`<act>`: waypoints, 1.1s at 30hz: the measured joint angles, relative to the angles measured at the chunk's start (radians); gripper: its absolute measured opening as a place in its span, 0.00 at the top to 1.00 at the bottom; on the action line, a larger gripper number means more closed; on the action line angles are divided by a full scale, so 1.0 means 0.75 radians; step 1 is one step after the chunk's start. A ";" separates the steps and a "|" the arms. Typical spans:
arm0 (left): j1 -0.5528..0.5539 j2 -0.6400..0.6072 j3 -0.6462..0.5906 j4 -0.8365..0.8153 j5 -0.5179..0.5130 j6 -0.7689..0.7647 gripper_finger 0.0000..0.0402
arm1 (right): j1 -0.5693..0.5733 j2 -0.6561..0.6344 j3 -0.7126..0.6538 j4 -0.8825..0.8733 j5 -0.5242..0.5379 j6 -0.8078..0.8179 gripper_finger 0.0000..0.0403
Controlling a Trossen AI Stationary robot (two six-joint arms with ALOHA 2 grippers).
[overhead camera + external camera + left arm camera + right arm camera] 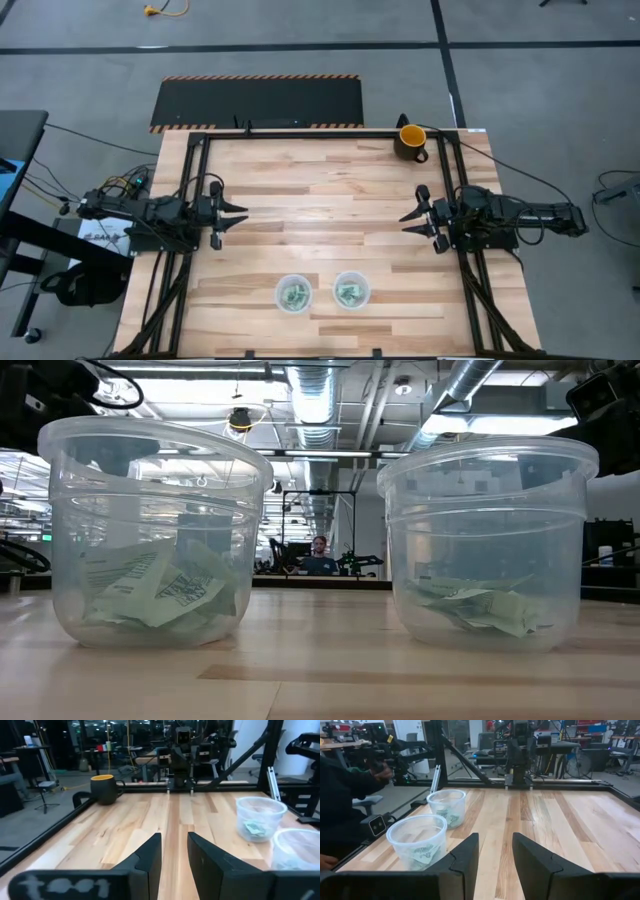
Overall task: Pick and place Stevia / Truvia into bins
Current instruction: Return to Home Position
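Two clear round cups stand side by side near the table's near edge: the left cup (294,293) (152,535) and the right cup (351,291) (487,540). Light green and white packets lie on the bottom of each: a pile in the left cup (160,595), a flatter pile in the right cup (480,607). No packet shows on the bare tabletop. My left gripper (237,217) (174,852) hovers open by the table's left edge, pointing right. My right gripper (409,217) (495,852) hovers open by the right edge, pointing left. Both are empty.
A black mug with a yellow inside (411,141) (106,789) stands at the table's far right corner. A black frame (300,133) borders the wooden table. A person (319,556) sits in the room behind; a dark sleeve (342,795) shows beside the near edge.
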 joint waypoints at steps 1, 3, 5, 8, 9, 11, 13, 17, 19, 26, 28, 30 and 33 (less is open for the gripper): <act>0.000 0.000 0.000 0.000 -0.002 0.009 0.79 | 0.000 0.000 0.000 0.000 0.000 0.000 0.72; 0.000 0.000 -0.001 0.000 -0.004 0.036 0.79 | 0.000 0.000 0.001 0.000 0.000 0.000 0.72; 0.000 0.000 -0.001 -0.001 -0.004 0.058 0.79 | 0.000 0.000 0.000 0.000 0.000 0.000 0.72; 0.000 0.000 -0.001 -0.001 -0.004 0.059 0.79 | 0.000 0.000 0.000 0.000 0.000 0.001 0.72; 0.000 0.000 -0.001 -0.002 -0.004 0.058 0.79 | 0.000 0.000 0.001 0.000 0.000 0.001 0.72; 0.000 0.000 -0.001 -0.002 -0.005 0.048 0.79 | 0.000 0.000 0.000 0.000 0.000 0.001 0.72; 0.000 0.000 -0.001 -0.002 -0.005 0.031 0.79 | 0.000 0.000 0.001 0.000 0.000 0.001 0.72; 0.000 0.000 -0.001 -0.003 -0.005 0.050 0.79 | 0.000 0.000 0.000 0.000 0.000 0.000 0.72; 0.000 0.000 -0.001 -0.003 -0.005 0.063 0.79 | 0.000 0.000 0.000 0.000 0.000 0.001 0.72; 0.000 0.000 -0.002 -0.005 -0.006 0.067 0.79 | 0.000 0.000 0.000 0.000 0.000 0.000 0.72; 0.000 0.000 -0.002 -0.005 -0.006 0.066 0.79 | 0.000 0.000 0.000 0.000 0.000 0.000 0.72; 0.000 0.000 -0.002 -0.005 -0.007 0.064 0.79 | 0.000 0.000 0.000 0.000 0.000 0.001 0.72; 0.001 0.000 -0.002 -0.005 -0.007 0.072 0.79 | 0.000 0.000 0.001 0.000 0.000 0.000 0.72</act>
